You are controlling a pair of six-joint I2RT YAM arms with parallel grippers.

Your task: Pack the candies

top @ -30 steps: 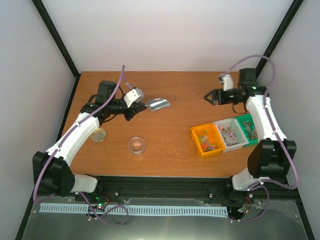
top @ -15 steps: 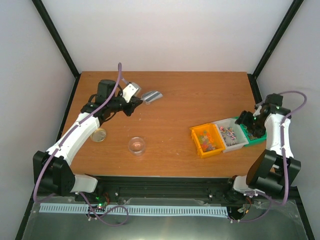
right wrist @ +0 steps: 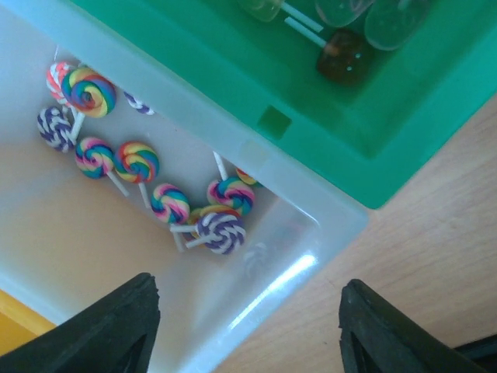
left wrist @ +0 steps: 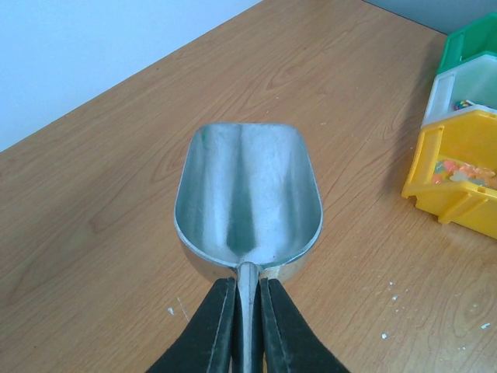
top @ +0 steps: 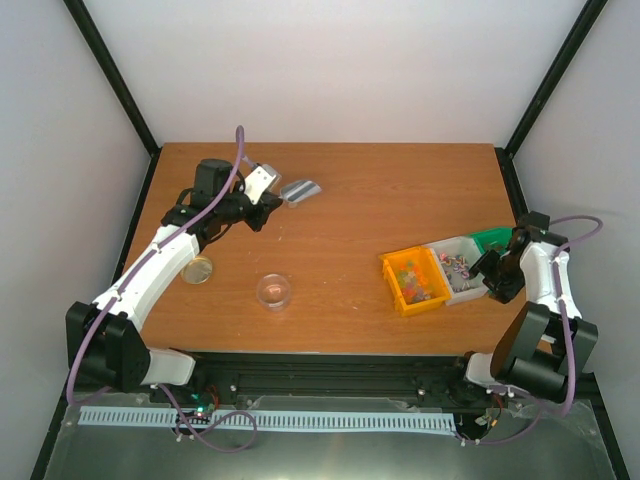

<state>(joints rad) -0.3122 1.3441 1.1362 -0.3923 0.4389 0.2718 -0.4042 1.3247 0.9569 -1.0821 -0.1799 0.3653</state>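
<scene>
The left fingers (left wrist: 211, 326) clamp the empty scoop's (left wrist: 248, 194) handle while the right fingers (right wrist: 109, 326) hang open just over the white bin (right wrist: 311, 225) of candies (right wrist: 137, 162) (swirled lollipops), so closing or dropping carelessly could catch its rim and tip them onto the desk (left wrist: 116, 194).

A brown wooden table (top: 360, 190) stands between plain white walls (top: 330, 60). Black bars (top: 112, 78) run up the corners. The light is soft.
</scene>
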